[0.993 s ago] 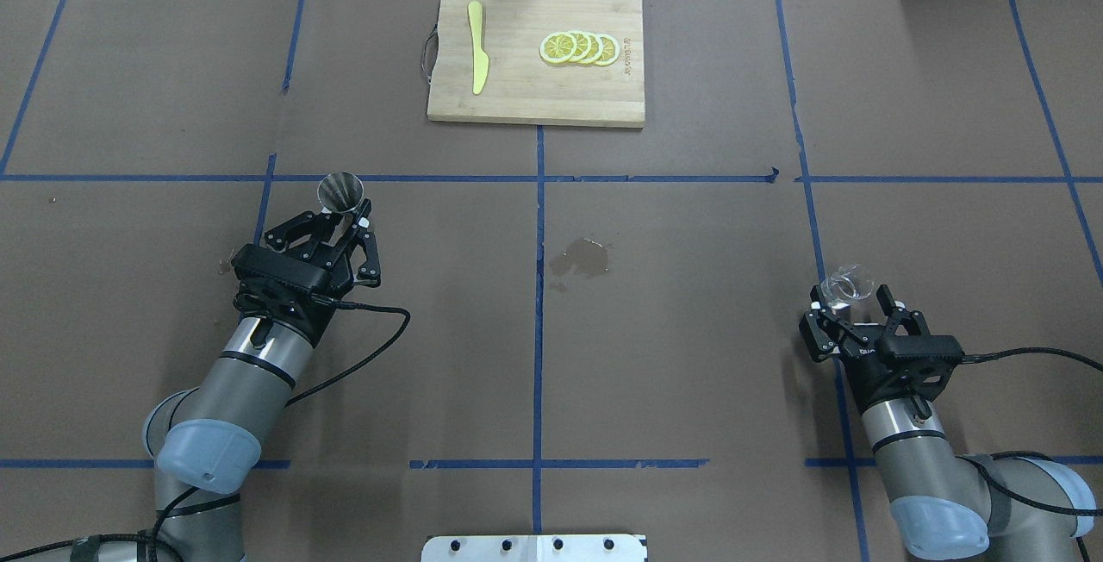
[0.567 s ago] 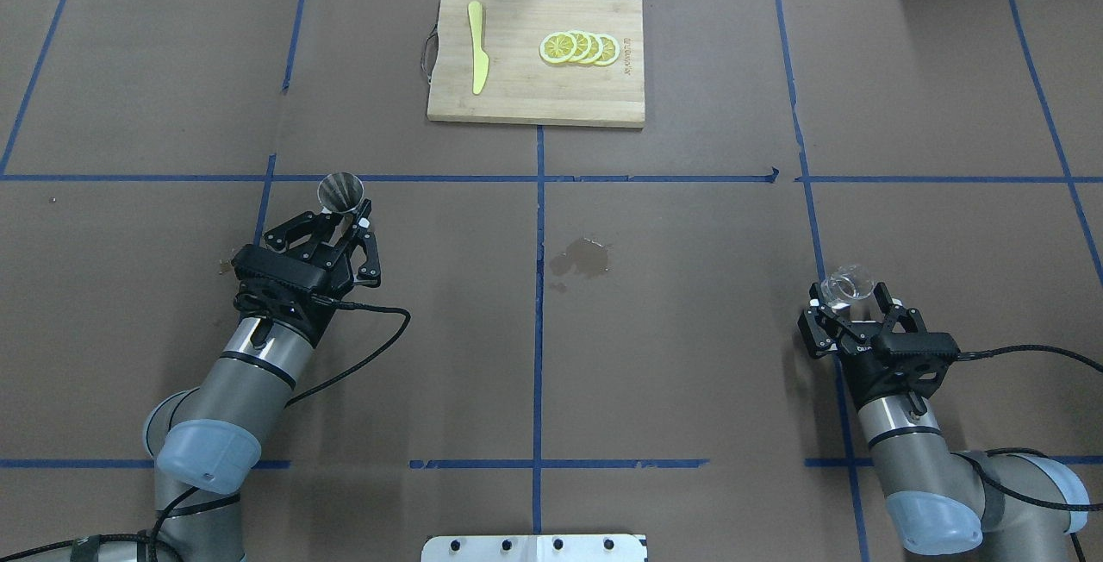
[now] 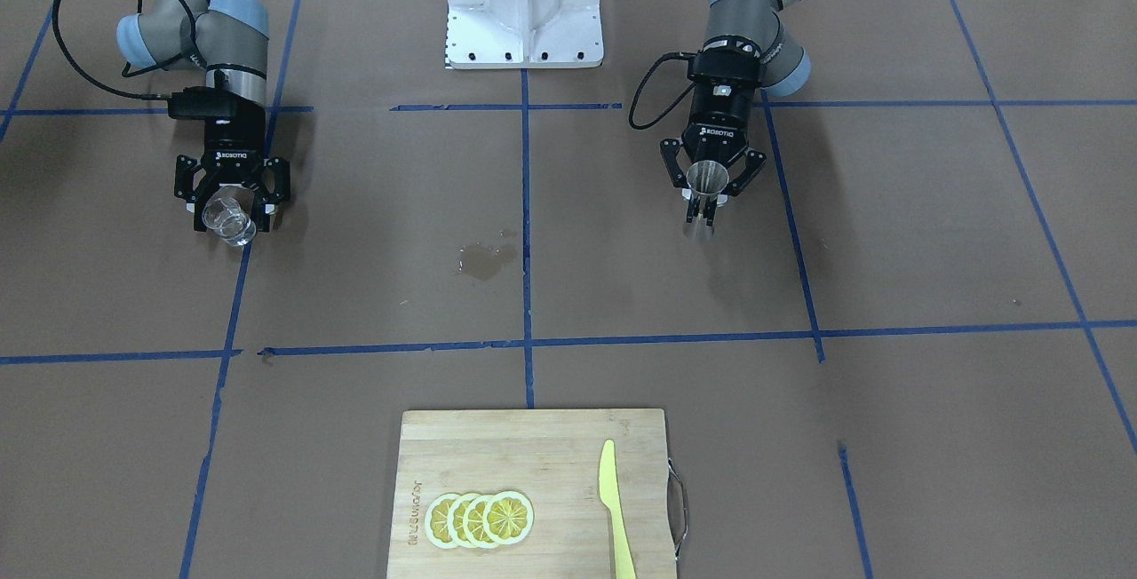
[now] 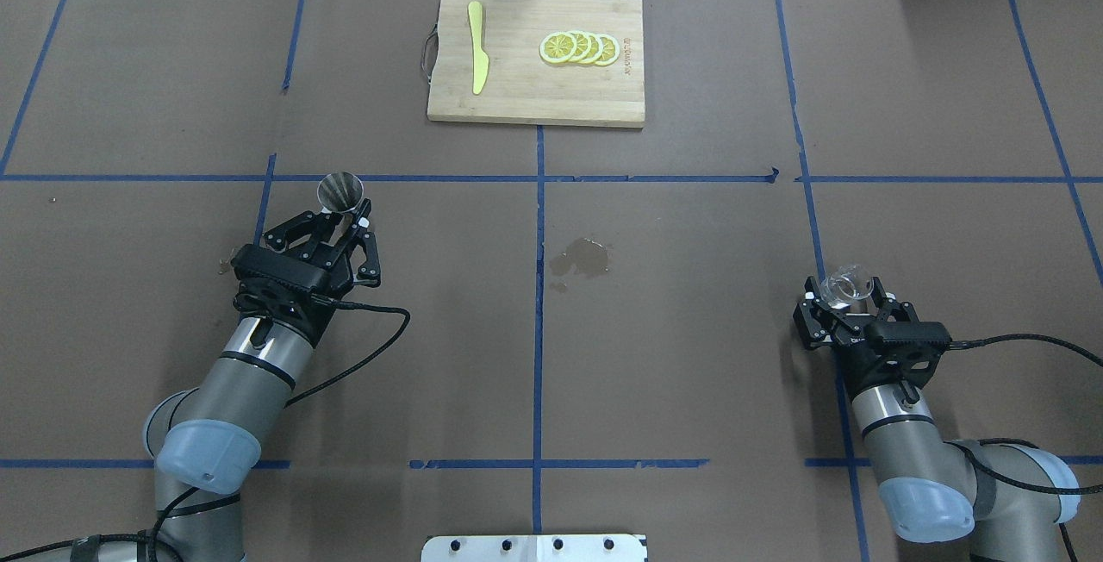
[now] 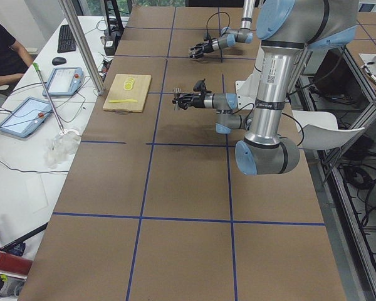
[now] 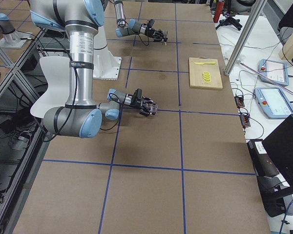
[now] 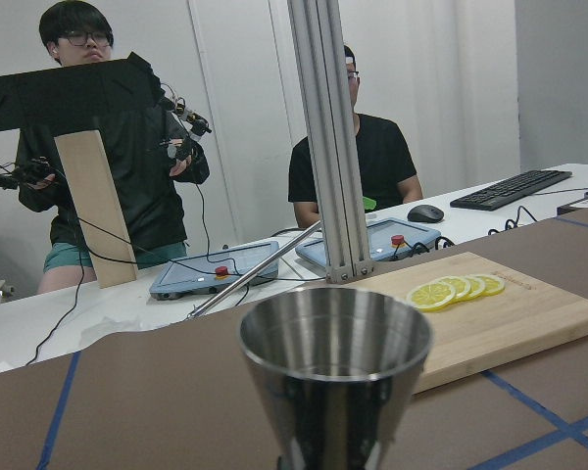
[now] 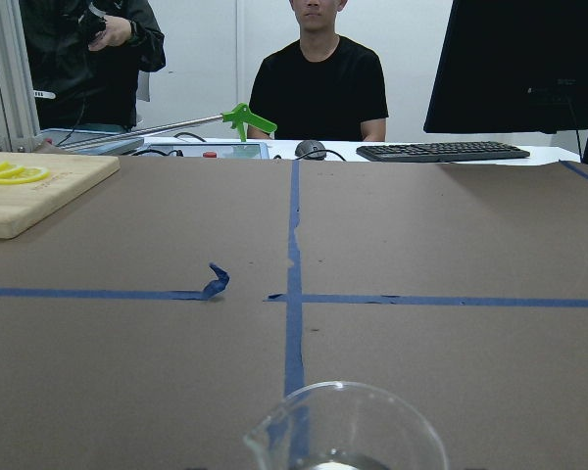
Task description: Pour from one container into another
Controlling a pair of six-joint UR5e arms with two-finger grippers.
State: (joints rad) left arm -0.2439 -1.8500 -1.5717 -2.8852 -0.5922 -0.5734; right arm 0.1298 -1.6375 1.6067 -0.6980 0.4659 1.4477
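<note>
Brown paper with a blue tape grid covers the tabletop (image 4: 689,346). A board (image 4: 517,101) carrying a knife (image 4: 476,58) and lemon slices (image 4: 579,47) lies at the far edge. A dark stain (image 4: 586,258) marks the paper near the centre, between the two arms.

Progress: judged early. No pouring is under way. The cup (image 4: 846,284) and the jigger (image 4: 340,190) are well apart, on opposite sides of the tabletop, and both are upright. By my reading, the remaining steps are to confirm the hold on the cup, bring the two vessels together over the middle, and tip the cup over the jigger's upper cone.

Left pincer (image 4: 347,219): jaws drawn narrow and clamped on the jigger's waist, mouth of the upper cone facing up. The side view suggests the jigger is held clear of the tabletop. No liquid can be made out inside it.

Right pincer (image 4: 849,299): jaws stand wide, one on each side of the cup and each close to the glass. I cannot tell whether they press the wall, nor whether the cup rests on the tabletop or is lifted. The right wrist view shows only its rim and pouring lip, low between the jaws; its contents are unclear
</note>
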